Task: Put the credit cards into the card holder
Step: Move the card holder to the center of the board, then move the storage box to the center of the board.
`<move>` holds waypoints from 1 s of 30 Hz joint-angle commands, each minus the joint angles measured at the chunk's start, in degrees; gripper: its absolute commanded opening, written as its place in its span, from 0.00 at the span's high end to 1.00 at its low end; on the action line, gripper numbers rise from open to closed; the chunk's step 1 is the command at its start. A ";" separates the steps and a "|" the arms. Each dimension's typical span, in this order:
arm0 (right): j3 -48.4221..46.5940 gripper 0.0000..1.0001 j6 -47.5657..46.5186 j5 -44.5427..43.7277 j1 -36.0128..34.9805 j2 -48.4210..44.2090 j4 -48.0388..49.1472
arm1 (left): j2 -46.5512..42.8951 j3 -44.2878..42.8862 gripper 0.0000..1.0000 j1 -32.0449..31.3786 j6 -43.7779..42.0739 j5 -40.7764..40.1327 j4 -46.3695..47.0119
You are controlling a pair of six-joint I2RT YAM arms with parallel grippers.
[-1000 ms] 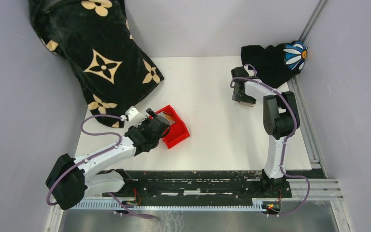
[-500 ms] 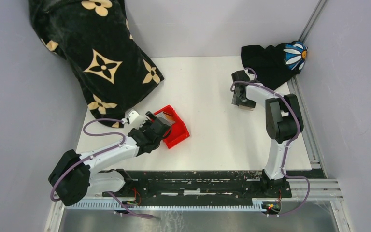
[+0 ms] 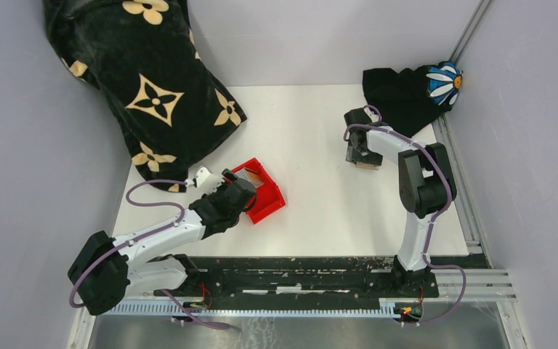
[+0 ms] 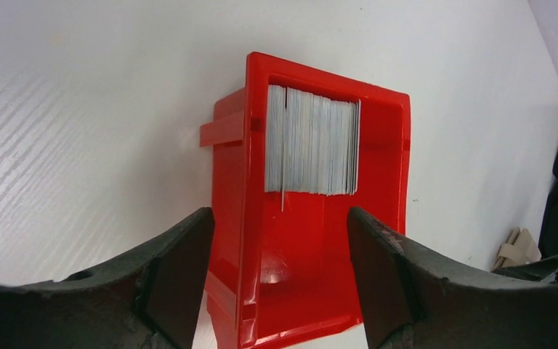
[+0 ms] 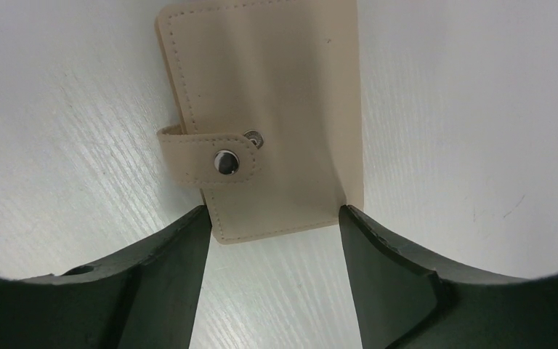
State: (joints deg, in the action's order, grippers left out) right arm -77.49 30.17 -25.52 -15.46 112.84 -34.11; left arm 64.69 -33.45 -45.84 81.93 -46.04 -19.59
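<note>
Left pincer point(image 4: 280, 243) is spread open low over the near end of the red bin point(image 4: 229, 189), one finger on each side. I can't tell if either touches the walls, and nothing is gripped. The credit cards point(image 4: 312, 142) stand on edge as a packed stack in the bin's far end. The bin sits on the white surface point(image 3: 312, 145), left of middle, near the black flower-print cloth point(image 3: 145, 87). Right pincer point(image 5: 272, 218) is also open and empty, hanging over the card holder point(image 5: 276, 109). The holder lies flat on the surface toward the far right, folded shut with its snap tab unfastened, its near edge between my fingers.
</note>
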 commanded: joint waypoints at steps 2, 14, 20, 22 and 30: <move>0.24 0.28 -0.67 -0.25 -0.77 -3.23 -2.55 | -1.00 0.45 0.31 -2.02 -4.02 0.58 1.40; -2.09 0.27 -2.22 -1.62 -2.38 -9.82 -4.41 | 3.66 1.14 0.49 -3.62 -3.80 1.37 1.84; -2.49 0.27 -2.95 -4.01 -1.53 -11.92 -4.41 | 6.38 1.77 0.61 -3.73 -4.16 1.37 4.09; -2.88 0.27 -2.69 -4.01 -0.17 -11.38 -3.96 | 7.53 1.43 0.66 -3.69 -4.85 0.80 4.74; -9.23 0.30 -1.01 -0.22 5.75 -2.51 -2.65 | 11.82 -2.14 0.75 -3.63 -11.50 -1.51 8.96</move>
State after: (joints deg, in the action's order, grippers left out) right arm -81.71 28.18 -26.81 -11.92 105.93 -38.15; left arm 74.11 -32.75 -49.28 76.23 -44.95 -15.14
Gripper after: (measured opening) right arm 0.709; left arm 0.292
